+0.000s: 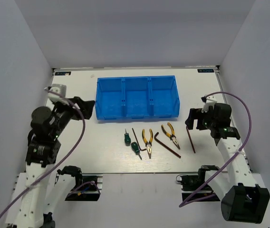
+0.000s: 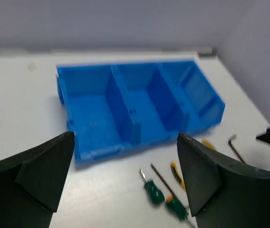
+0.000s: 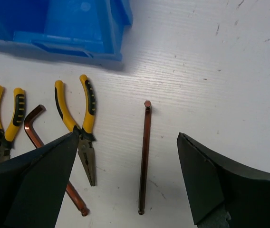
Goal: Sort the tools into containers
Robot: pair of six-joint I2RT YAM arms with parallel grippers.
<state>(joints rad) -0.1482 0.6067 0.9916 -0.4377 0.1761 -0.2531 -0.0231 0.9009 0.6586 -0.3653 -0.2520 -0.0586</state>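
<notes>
The blue three-compartment bin (image 1: 136, 115) stands at the table's middle back, and all its compartments show empty. In front of it lie two green-handled screwdrivers (image 1: 126, 138) (image 1: 135, 147), a thin hex key (image 1: 134, 134), two yellow-handled pliers (image 1: 148, 139) (image 1: 170, 134), a second hex key (image 1: 166, 144) and a third hex key (image 1: 191, 139) at the right. My left gripper (image 1: 87, 107) is open and empty, raised left of the bin. My right gripper (image 1: 192, 119) is open and empty above the rightmost hex key (image 3: 144, 156), which lies between its fingers in the right wrist view.
The left wrist view shows the bin (image 2: 97, 151) and both screwdrivers (image 2: 153, 191) (image 2: 178, 209) beyond the open fingers. The right wrist view shows the bin's corner (image 3: 63, 40), both pliers (image 3: 78, 121) (image 3: 4, 123) and a hex key (image 3: 54, 164). Grey walls enclose the table.
</notes>
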